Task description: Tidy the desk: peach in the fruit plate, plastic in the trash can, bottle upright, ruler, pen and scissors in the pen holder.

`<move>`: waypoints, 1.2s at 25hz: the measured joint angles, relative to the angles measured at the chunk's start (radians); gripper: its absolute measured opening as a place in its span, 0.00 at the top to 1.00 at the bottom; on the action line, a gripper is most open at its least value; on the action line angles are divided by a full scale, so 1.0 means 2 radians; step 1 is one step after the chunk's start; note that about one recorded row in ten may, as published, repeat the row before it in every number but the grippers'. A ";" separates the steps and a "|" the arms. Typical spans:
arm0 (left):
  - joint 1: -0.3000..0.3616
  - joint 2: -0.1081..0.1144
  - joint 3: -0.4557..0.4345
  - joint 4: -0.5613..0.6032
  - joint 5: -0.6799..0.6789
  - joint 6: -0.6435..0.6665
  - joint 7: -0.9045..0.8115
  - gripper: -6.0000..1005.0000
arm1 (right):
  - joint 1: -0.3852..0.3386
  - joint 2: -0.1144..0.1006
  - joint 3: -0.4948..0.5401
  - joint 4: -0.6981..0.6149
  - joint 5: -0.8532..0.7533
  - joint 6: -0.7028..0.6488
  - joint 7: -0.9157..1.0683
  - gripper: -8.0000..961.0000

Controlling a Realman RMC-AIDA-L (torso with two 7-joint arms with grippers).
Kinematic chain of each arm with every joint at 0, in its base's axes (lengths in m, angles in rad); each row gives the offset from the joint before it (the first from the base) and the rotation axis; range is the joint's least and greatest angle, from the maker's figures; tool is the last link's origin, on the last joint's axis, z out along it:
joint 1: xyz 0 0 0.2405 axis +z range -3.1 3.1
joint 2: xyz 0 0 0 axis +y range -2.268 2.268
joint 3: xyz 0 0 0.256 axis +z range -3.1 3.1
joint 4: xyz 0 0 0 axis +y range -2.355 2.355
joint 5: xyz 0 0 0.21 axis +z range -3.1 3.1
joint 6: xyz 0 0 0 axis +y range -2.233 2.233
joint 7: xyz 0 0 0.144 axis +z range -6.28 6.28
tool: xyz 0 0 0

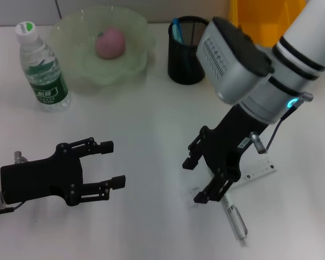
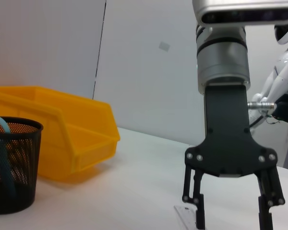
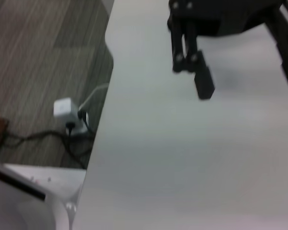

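My right gripper hangs open just above the table, its fingers over the near end of the clear ruler. A silver pen lies beside it. The left wrist view shows the same gripper open above the ruler's end. My left gripper rests open and empty at the lower left. The peach sits in the green fruit plate. The bottle stands upright. A blue handle sticks out of the black mesh pen holder. Plastic is in view.
A yellow bin stands behind the pen holder at the back right, also in the left wrist view. In the right wrist view the table edge drops to a floor with a power strip and cables.
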 joint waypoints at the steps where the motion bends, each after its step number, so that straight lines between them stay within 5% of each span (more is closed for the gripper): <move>1: 0.000 0.000 0.000 0.000 0.000 0.000 0.000 0.19 | 0.000 0.000 -0.008 0.000 -0.001 0.003 0.000 0.21; 9: -0.002 0.000 0.000 -0.007 -0.001 -0.002 -0.001 0.19 | 0.001 0.002 -0.087 0.004 -0.008 0.042 0.000 0.21; 30: -0.002 -0.001 -0.002 -0.010 -0.008 -0.004 -0.001 0.19 | 0.000 0.006 -0.169 0.004 0.005 0.097 -0.001 0.23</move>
